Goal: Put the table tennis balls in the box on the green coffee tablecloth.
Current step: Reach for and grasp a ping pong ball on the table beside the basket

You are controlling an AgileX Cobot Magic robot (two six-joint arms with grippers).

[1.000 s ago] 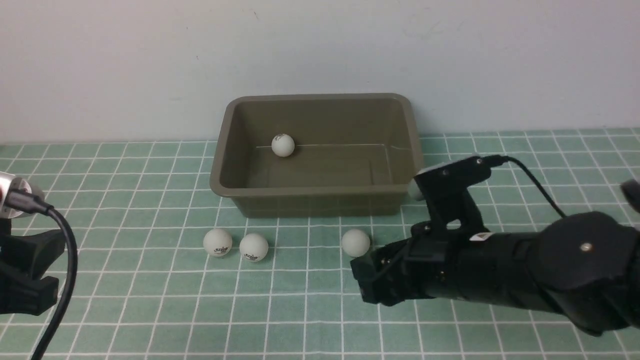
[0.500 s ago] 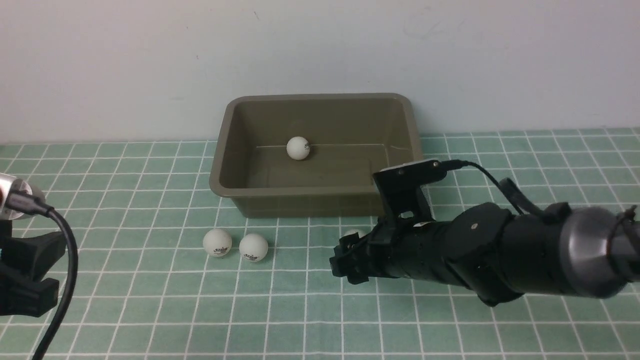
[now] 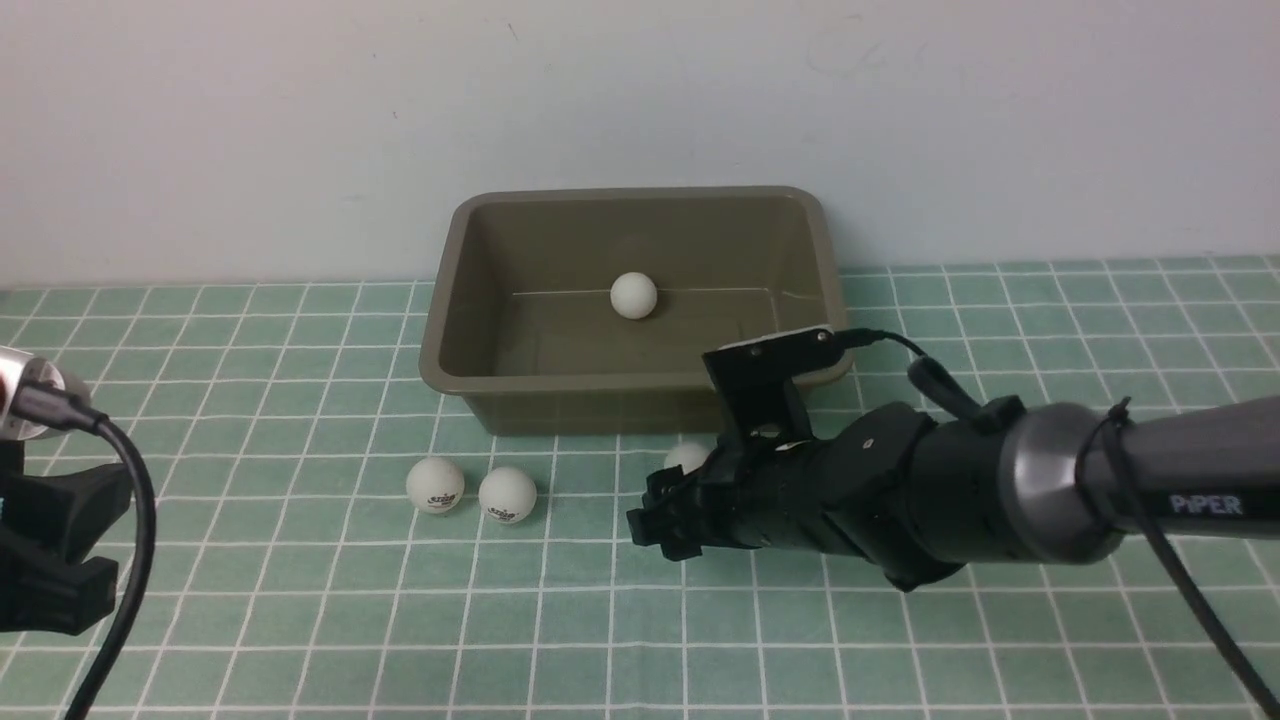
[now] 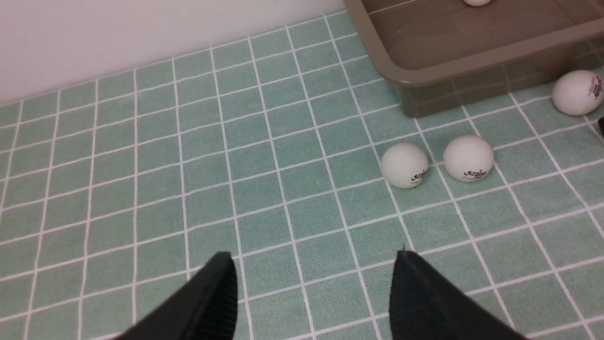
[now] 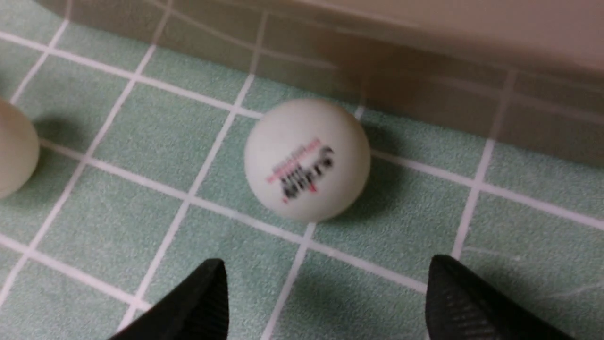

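The olive-brown box [image 3: 445, 300] stands at the back of the green coffee tablecloth [image 3: 300, 620], with one white table tennis ball [image 3: 633, 295] inside it. Two balls [image 3: 435, 485] [image 3: 507, 494] lie side by side in front of the box's left half. A third ball [image 3: 686, 457] shows partly behind my right gripper [image 3: 647, 517]. In the right wrist view that ball [image 5: 306, 159] lies just ahead of the open right gripper [image 5: 325, 264], close to the box wall [image 5: 377, 71], untouched. My left gripper [image 4: 314, 257] is open and empty, well short of the pair of balls [image 4: 405, 165] [image 4: 468, 157].
A pale wall rises directly behind the box. The left arm's camera mount and cable [image 3: 60, 500] sit at the front view's left edge. The right arm [image 3: 1000, 490] stretches low across the cloth from the right.
My right arm has reached leftward and lower, bringing its gripper up to the third ball. The ball inside the box has rolled to the right. The left arm has not moved.
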